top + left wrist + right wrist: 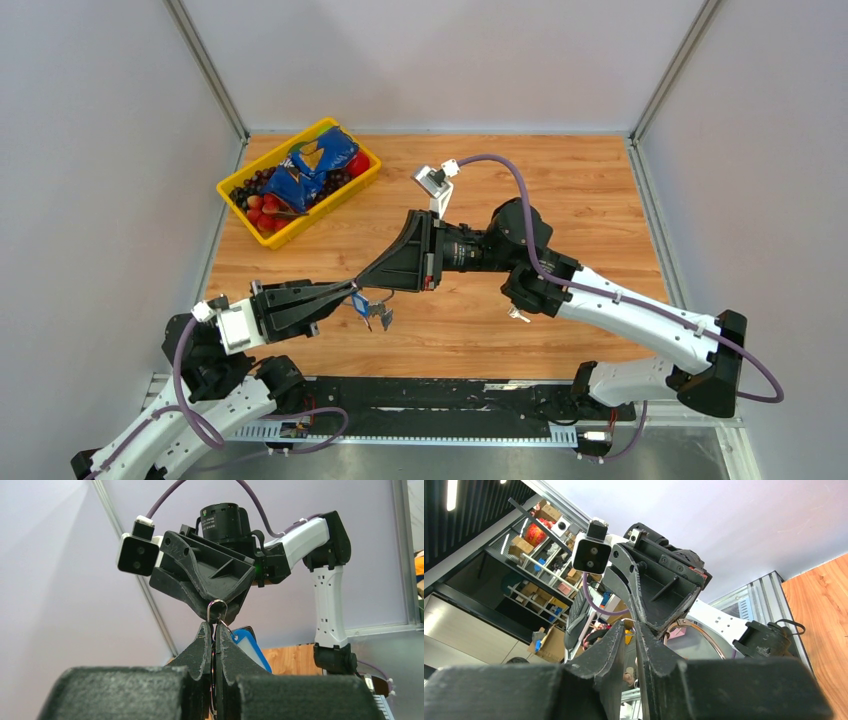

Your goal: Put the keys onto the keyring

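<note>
Above the brown wooden tabletop (600, 200), left gripper (214, 626) clamps the thin silver wire keyring (217, 600), small silver keys (380, 315) and blue plastic tag (248, 645) dangling beneath, right gripper (634, 626) at its loop, grip unclear; threading step, likely, next needing precise tip alignment.

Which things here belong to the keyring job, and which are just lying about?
Job in hand:
- keyring
- keys

Lying about:
- yellow basket
- blue packet inside it
- fruit inside it

My table (600, 200) carries a yellow basket (327, 207) at its far left corner, holding fruit (262, 207) and a blue bag (315, 165).
</note>
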Robot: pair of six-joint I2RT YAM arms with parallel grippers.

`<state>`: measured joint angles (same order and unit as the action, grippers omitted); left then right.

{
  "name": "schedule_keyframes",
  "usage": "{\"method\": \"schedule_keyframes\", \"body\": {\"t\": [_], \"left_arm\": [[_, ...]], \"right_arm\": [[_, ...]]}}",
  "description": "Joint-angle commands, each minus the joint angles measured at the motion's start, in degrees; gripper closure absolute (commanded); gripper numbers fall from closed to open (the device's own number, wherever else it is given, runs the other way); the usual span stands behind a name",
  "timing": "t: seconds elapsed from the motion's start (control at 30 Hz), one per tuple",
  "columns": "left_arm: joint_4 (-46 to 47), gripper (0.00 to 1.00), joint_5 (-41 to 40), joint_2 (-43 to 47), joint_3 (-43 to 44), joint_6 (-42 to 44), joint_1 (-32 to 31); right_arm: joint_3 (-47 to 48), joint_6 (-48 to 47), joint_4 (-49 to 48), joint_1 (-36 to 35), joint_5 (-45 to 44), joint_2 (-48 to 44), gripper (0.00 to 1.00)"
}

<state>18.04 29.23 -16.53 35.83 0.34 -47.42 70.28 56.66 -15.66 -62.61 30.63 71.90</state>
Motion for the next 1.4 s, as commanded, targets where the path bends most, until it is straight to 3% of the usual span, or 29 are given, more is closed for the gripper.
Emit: {"method": "schedule_keyframes", "body": {"t": [0.0, 0.43, 0.73, 1.37], "left_arm": [[1.82, 1.00, 2.01, 0.33, 1.08, -0.65, -0.02], [-0.25, 0.99, -1.48, -0.05, 2.21, -1.09, -0.04], [-4.11, 0.84, -5.89, -0.90, 4.36, -3.46, -0.04], [-9.78, 0.77, -12.77, -6.64, 8.56, -7.01, -0.02]], "right_arm": [[2.23, -2.65, 1.03, -0.11, -2.16, -1.60, 0.78], [11.24, -17.91, 14.30, -0.08, -5.46, -3.28, 0.72], [15.41, -28.89, 23.40, -0.10, -6.64, -2.29, 0.55], [20.48, -33.53, 29.02, -0.14, -8.93, 1.93, 0.51]]}}
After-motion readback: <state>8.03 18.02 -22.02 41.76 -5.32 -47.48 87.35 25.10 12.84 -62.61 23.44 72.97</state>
